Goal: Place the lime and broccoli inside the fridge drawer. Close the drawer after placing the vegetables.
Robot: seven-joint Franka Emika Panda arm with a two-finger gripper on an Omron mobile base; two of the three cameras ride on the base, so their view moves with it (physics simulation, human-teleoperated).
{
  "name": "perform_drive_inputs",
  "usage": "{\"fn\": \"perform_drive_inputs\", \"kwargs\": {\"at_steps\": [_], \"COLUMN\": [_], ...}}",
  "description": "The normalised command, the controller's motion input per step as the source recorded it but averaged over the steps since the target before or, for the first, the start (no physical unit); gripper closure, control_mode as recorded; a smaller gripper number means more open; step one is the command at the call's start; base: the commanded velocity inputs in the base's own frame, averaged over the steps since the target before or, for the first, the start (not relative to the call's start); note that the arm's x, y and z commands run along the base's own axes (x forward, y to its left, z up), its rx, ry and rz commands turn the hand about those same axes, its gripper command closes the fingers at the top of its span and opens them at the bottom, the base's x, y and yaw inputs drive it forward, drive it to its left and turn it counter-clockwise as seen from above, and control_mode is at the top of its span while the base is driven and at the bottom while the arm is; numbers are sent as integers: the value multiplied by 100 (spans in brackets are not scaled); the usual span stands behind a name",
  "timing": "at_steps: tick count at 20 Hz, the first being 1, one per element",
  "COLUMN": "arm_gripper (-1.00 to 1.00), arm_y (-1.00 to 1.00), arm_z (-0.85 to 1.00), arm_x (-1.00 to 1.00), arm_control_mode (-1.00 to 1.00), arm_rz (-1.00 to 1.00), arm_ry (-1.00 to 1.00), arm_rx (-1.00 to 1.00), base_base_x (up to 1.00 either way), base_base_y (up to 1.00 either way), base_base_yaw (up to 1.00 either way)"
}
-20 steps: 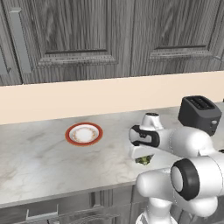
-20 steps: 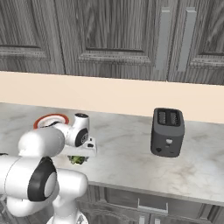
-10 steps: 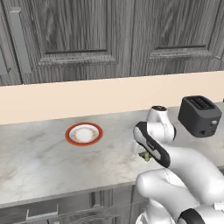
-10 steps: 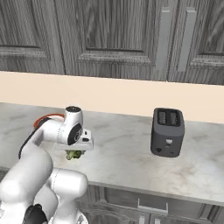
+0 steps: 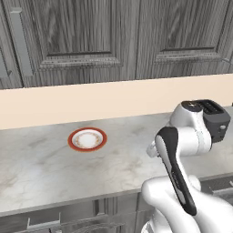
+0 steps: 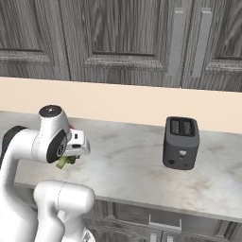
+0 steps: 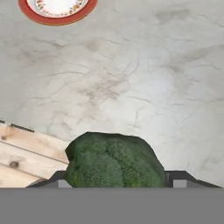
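The broccoli (image 7: 111, 159), a lumpy green floret, sits between my gripper's (image 7: 116, 177) two dark finger tips in the hand view, held well above the marble counter (image 7: 131, 78). In the right base view the gripper (image 6: 70, 158) hangs under the white wrist at the left, with a bit of the broccoli (image 6: 66, 162) showing below it over the counter's front part. In the left base view my own arm covers the hand. The lime and the fridge drawer are out of view.
A red-rimmed plate (image 5: 87, 139) stands on the counter to the left, and shows at the top of the hand view (image 7: 57, 8). A dark toaster (image 6: 180, 142) stands to the right. Dark wood cabinets hang above. Wooden floor (image 7: 22, 162) shows past the counter's edge.
The jaws have closed on the broccoli. The arm has swung round and raised it off the counter, toward the front edge.
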Motion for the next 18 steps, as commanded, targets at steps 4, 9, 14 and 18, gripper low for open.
{"fn": "perform_drive_inputs", "kwargs": {"at_steps": [4,9,14,18], "arm_gripper": [100,100,100,100], "arm_y": [19,8,1,0], "arm_z": [56,0,-1,0], "arm_x": [-20,0,-9,0], "arm_control_mode": [-100,-100,100,100], "arm_rz": [0,0,0,0], "arm_ry": [-8,0,0,0], "arm_rx": [0,0,0,0], "base_base_x": [0,0,-60,-100], "base_base_y": [0,0,-3,-26], "base_base_yaw": [0,0,-6,-16]}}
